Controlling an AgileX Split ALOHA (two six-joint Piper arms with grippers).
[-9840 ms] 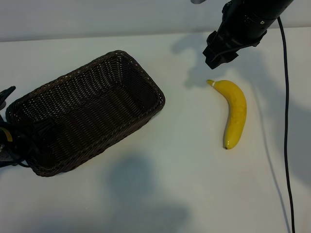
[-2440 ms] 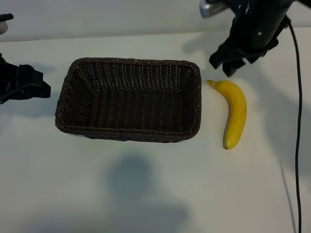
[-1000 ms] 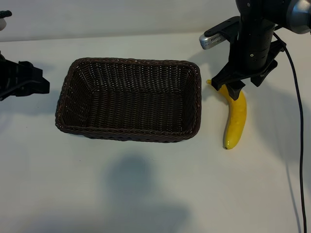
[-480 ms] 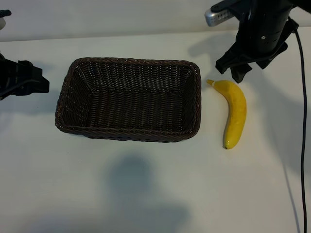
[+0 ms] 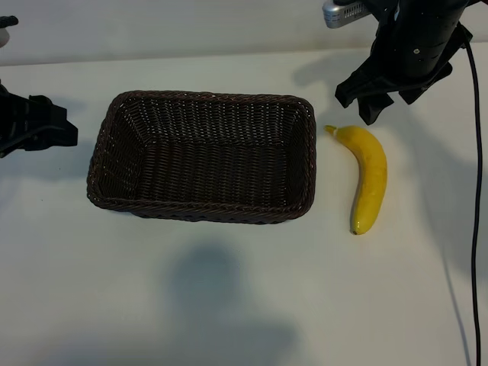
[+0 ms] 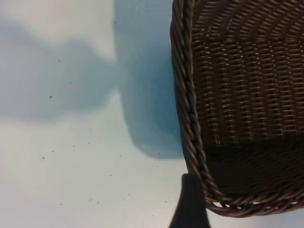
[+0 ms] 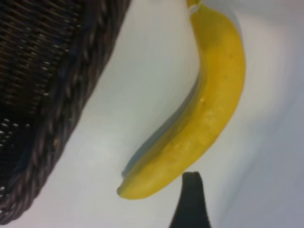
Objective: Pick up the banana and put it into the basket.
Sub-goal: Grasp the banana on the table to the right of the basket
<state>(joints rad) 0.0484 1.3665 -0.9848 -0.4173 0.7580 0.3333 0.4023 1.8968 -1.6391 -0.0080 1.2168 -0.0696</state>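
The banana [image 5: 368,179] lies on the white table [image 5: 229,305] just right of the basket [image 5: 203,156], apart from its rim; its long axis runs far to near, the pale stem tip at the far end angled toward the basket and the dark tip at the near end, its curve bulging right. The right gripper [image 5: 386,97] hangs just beyond the stem end with jaws spread, holding nothing. The left gripper [image 5: 46,131] waits at the basket's left, also spread and empty.
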